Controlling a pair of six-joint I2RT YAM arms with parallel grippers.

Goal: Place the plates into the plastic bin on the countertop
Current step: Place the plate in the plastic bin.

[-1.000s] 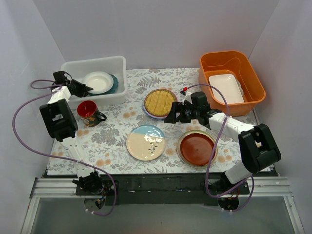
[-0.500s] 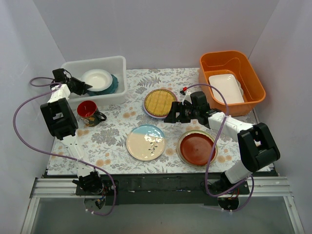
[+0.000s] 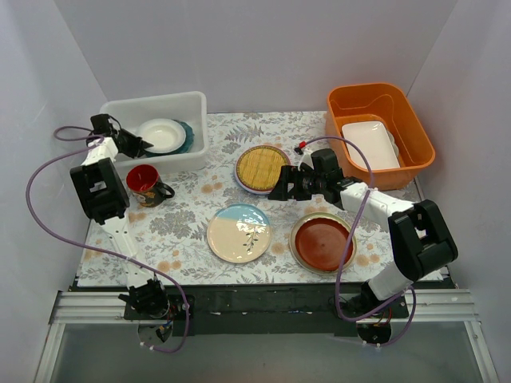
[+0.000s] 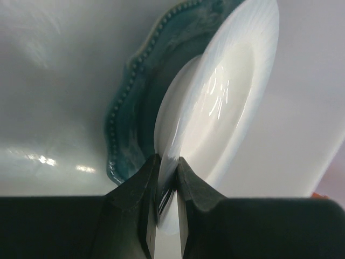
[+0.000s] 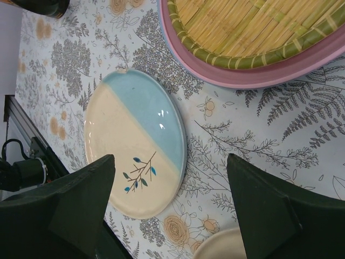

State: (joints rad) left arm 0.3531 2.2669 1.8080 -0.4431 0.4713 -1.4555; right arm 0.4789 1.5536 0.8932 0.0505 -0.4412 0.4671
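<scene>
On the fern-printed counter (image 3: 192, 219) the white plastic bin (image 3: 152, 102) stands far left, holding a teal scalloped plate (image 4: 129, 124) with a pale plate (image 4: 215, 108) over it. The woven-bamboo plate (image 3: 262, 167), the cream-and-blue plate (image 3: 239, 232) and the red-brown plate (image 3: 322, 242) lie out on the counter. The left tool (image 4: 166, 168) is pinched on the pale plate's rim inside the bin; the right tool (image 5: 172, 189) hangs wide open and empty above the counter, between the woven-bamboo plate and the cream-and-blue plate.
</scene>
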